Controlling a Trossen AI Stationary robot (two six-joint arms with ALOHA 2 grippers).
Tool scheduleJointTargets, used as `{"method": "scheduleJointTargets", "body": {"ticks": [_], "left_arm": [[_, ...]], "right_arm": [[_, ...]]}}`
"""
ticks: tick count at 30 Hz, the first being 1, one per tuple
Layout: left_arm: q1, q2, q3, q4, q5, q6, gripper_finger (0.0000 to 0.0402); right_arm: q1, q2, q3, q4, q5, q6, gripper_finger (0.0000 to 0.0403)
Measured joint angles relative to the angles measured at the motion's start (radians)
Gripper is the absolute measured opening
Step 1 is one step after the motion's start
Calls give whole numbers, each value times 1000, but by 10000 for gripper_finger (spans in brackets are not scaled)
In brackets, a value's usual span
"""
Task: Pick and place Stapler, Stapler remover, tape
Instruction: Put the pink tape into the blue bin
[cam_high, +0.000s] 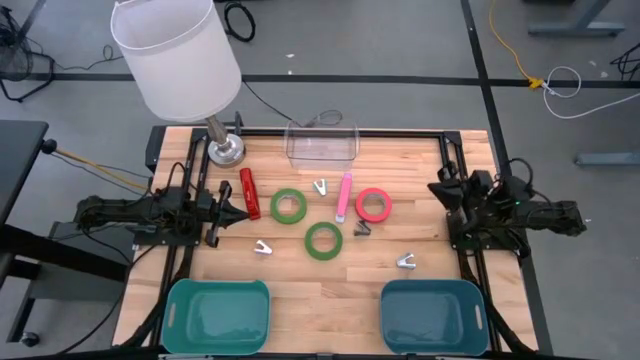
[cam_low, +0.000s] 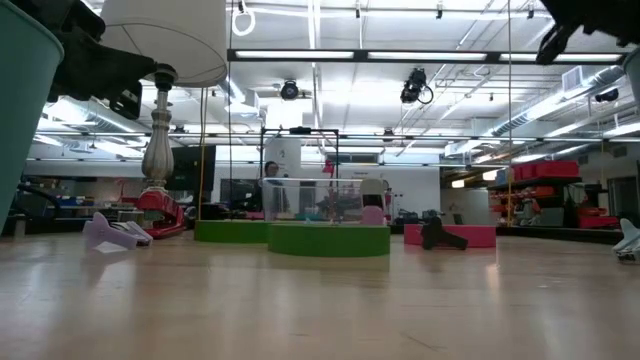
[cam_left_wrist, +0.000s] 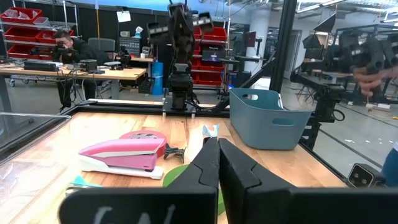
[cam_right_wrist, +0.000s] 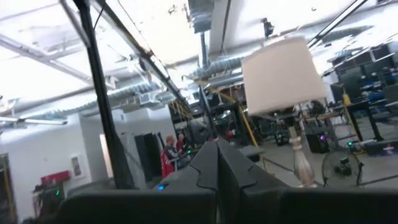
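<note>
A red stapler (cam_high: 249, 193) and a pink stapler (cam_high: 344, 196) lie flat on the wooden table. Two green tape rings (cam_high: 289, 206) (cam_high: 324, 240) also lie flat between them, and a red-pink tape ring (cam_high: 374, 205) to the right of the pink stapler. Silver staple removers (cam_high: 321, 186) (cam_high: 263, 248) (cam_high: 406, 261) and a dark one (cam_high: 362, 228) are scattered around. My left gripper (cam_high: 232, 212) is shut at the table's left side, level, pointing at the red stapler and touching nothing. My right gripper (cam_high: 438, 190) is shut at the right side, tipped upward, holding nothing. The left wrist view shows the pink stapler (cam_left_wrist: 124, 154) beyond my shut gripper (cam_left_wrist: 217, 152).
A lamp with a white shade (cam_high: 175, 50) stands at the far left on its metal base (cam_high: 225, 150). A clear box (cam_high: 322, 143) sits at the far edge. Two teal bins (cam_high: 217, 315) (cam_high: 433, 315) stand at the near edge. People are in the room behind.
</note>
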Motion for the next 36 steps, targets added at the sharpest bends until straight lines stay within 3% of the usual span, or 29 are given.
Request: {"method": "scheduleJointTargets", "body": {"ticks": [17,27,36], "left_arm": [[0,0,0,0,0,0,3],[0,0,0,0,0,0,3],[0,0,0,0,0,0,3]], "right_arm": [[0,315,445,-122,27,-34,2],[0,459,676,-271,29,-158,2],[0,526,738,-382,26,-191,2]]}}
